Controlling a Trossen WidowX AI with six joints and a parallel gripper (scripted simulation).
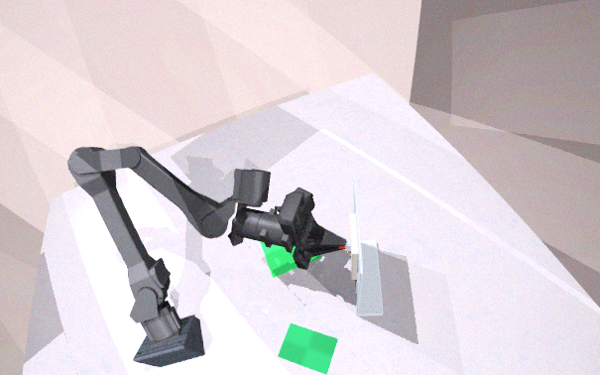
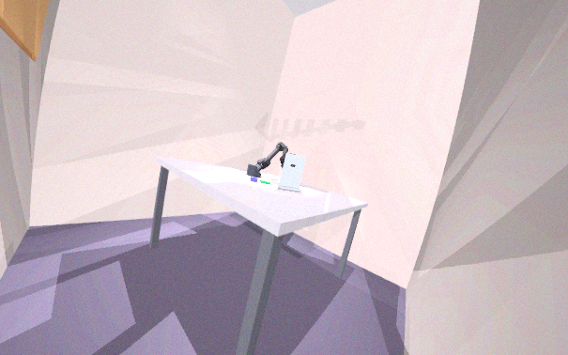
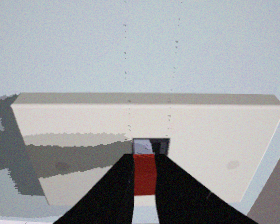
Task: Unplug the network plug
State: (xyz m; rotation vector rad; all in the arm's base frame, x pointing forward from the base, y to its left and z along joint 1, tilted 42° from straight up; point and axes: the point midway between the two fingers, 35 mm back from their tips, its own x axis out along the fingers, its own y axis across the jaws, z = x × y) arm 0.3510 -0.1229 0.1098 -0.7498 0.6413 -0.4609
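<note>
The plug [image 1: 341, 247] [image 3: 144, 180] shows a red part between my fingertips and a pale part inside the dark socket opening [image 3: 163, 145]. The socket is in a cream block [image 1: 354, 230] [image 3: 206, 125] on the pale blue upright panel [image 2: 292, 177] [image 3: 66, 50]. My gripper [image 1: 345, 244] [image 3: 143, 163] is shut on the red part of the plug, close in front of the block. The fingers hide much of the plug; whether its tab is pressed down cannot be told. A green square [image 1: 307, 348] lies on the table, and another green patch [image 1: 276, 260] shows partly behind my gripper.
The white table [image 1: 413, 198] [image 2: 268, 207] carries the arm's dark base [image 1: 172, 344] [image 2: 253, 170]. The panel's foot [image 2: 289, 189] stands on the table. A small blue-violet patch [image 2: 253, 179] and a green patch [image 2: 265, 182] lie near the arm's base in the exterior view.
</note>
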